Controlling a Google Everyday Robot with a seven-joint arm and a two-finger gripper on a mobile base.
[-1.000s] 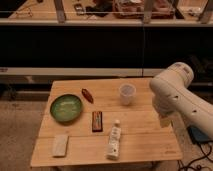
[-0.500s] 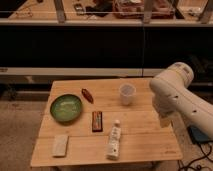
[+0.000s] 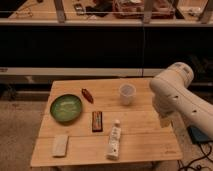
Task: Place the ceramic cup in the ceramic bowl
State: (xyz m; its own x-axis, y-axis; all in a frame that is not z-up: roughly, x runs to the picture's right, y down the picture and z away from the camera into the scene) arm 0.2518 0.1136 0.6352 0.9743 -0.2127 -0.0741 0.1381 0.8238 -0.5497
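The ceramic cup (image 3: 127,93) is small, white and tapered, and stands upright on the wooden table (image 3: 140,142), right of its middle near the far edge. The ceramic bowl (image 3: 66,108) is wide, shallow and green, and sits on the table's left side, empty. My white arm (image 3: 176,95) reaches in from the right. The gripper (image 3: 164,121) hangs below the arm over the table's right edge, to the right of the cup and nearer the front, apart from it. Nothing shows in it.
A small red-brown object (image 3: 87,95) lies between bowl and cup. A dark bar (image 3: 97,121) lies at the middle. A white labelled bottle (image 3: 114,140) lies on its side near the front. A pale sponge-like block (image 3: 60,145) lies front left. Dark shelving stands behind.
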